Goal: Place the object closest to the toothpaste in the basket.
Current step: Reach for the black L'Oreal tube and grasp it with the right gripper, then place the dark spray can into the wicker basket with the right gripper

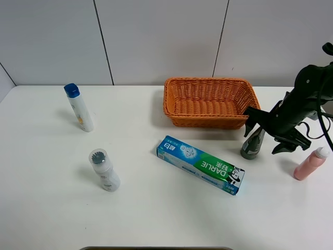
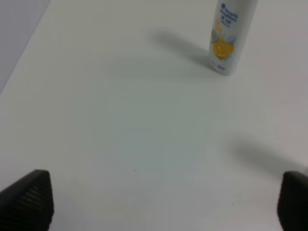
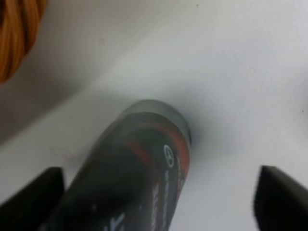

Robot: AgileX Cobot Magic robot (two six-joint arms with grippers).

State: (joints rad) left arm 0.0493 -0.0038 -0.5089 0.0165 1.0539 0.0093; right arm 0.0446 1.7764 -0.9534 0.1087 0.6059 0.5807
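Observation:
The blue and green toothpaste box (image 1: 201, 164) lies flat in the middle of the white table. A dark grey bottle (image 1: 253, 144) stands just right of it, in front of the orange wicker basket (image 1: 208, 80). My right gripper (image 1: 263, 131) is open, with its fingers on either side of the bottle's upper part. In the right wrist view the bottle (image 3: 139, 159) lies between the gripper's fingers (image 3: 156, 202), with the basket edge (image 3: 17, 33) beside it. My left gripper (image 2: 159, 202) is open and empty over bare table; it is out of the exterior view.
A white bottle with a blue cap (image 1: 79, 107) stands at the far left and shows in the left wrist view (image 2: 228, 33). A white bottle with a grey cap (image 1: 104, 170) stands at the front left. A pink bottle (image 1: 310, 163) stands upright at the right edge.

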